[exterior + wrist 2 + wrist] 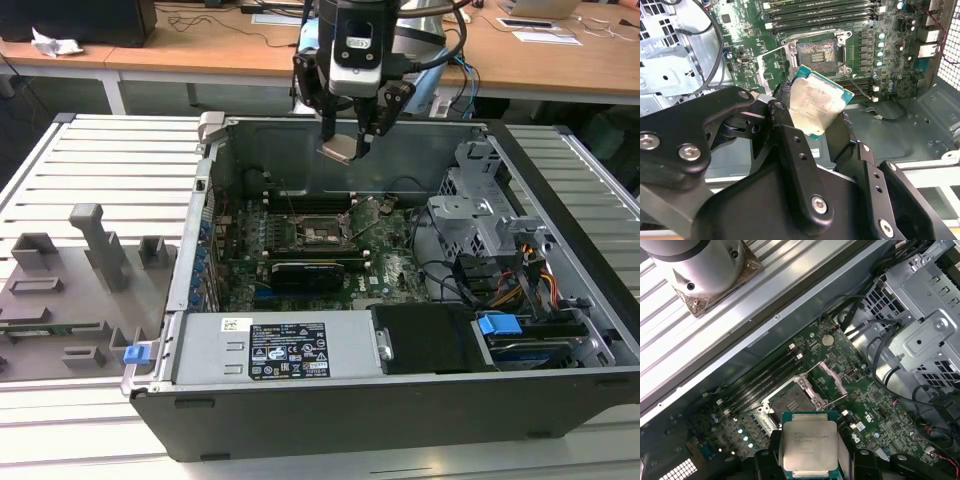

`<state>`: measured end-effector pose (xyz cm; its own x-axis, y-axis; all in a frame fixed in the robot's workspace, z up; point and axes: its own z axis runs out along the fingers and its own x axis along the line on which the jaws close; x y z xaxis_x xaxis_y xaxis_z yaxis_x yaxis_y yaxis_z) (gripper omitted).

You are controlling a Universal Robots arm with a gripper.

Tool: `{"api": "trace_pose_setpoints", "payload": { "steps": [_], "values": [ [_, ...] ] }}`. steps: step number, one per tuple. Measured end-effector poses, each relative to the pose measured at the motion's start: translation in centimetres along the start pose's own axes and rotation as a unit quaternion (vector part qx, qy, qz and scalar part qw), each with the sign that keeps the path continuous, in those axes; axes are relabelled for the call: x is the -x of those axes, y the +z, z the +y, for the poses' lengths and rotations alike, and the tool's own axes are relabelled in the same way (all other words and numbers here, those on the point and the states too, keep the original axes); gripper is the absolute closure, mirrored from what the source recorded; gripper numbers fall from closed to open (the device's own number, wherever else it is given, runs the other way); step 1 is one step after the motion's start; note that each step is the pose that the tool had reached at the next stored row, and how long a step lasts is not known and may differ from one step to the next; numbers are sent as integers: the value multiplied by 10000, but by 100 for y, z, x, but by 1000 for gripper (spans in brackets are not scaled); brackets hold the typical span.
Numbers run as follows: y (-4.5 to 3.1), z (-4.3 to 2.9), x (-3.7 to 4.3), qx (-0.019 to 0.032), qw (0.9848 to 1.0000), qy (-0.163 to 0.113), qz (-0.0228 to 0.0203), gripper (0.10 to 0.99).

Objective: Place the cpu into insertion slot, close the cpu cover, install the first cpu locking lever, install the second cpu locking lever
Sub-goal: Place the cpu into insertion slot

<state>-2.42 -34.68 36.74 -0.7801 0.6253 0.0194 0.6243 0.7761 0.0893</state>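
My gripper (345,148) hangs above the open computer case, shut on the cpu (338,151) by two opposite edges. In both wrist views the cpu (816,105) (809,446) is a square silvery chip with a green edge, tilted between the black fingers (782,125). Below it on the green board lies the insertion slot (322,232) (816,51) (790,401), open with its dark pin field bare. The cpu cover (769,65) (833,377) is swung up beside the socket. Thin wire levers (860,88) stand loose next to it.
The case holds a grey power supply (285,350) at the front, a metal drive cage (480,215) with cables at the exterior view's right, and a long black card (305,272) in front of the socket. A grey fixture plate (70,290) lies at the case's left.
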Motion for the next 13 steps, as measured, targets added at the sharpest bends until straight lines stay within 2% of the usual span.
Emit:
{"api": "trace_pose_setpoints", "payload": {
  "steps": [13],
  "values": [
    [2,0,0,9,9989,465,-42,561]
  ]
}}
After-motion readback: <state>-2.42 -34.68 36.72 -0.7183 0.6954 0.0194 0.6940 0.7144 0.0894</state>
